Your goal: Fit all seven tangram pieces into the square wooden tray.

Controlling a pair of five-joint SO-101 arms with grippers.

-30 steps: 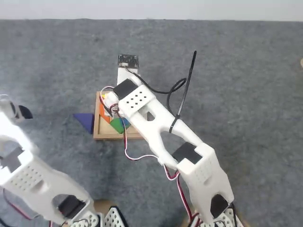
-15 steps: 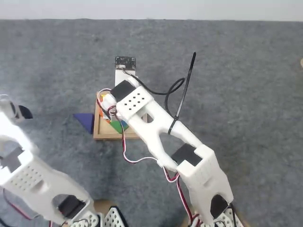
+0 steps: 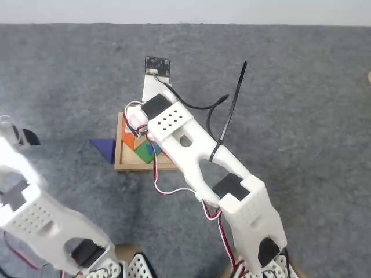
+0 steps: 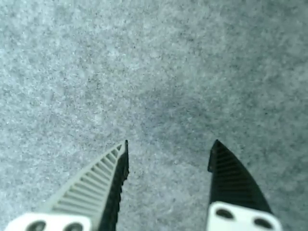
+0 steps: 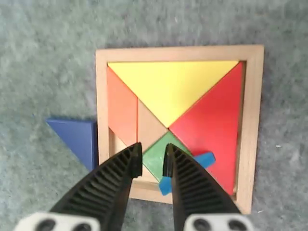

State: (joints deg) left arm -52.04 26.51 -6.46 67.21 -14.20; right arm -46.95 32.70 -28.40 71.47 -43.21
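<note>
Looking down into the wooden tray [image 5: 250,120], left of centre in the high view — a yellow triangle [image 5: 171,84], red triangle [image 5: 214,130], orange piece [image 5: 121,108], tan piece [image 5: 149,127] and green piece [image 5: 161,156] lie flat inside, while a light blue piece [image 5: 204,160] sits askew over the green and red near the rim. The dark blue triangle [image 3: 104,147] lies outside on the grey carpet [image 3: 290,87], just beside the tray's left rim. The right gripper [image 5: 152,156] hangs over the green piece, fingers drawn close with a slim gap, pinching nothing. The left arm [image 3: 40,220] sits at lower left — its left gripper [image 4: 171,144] has fingers spread wide above carpet.
</note>
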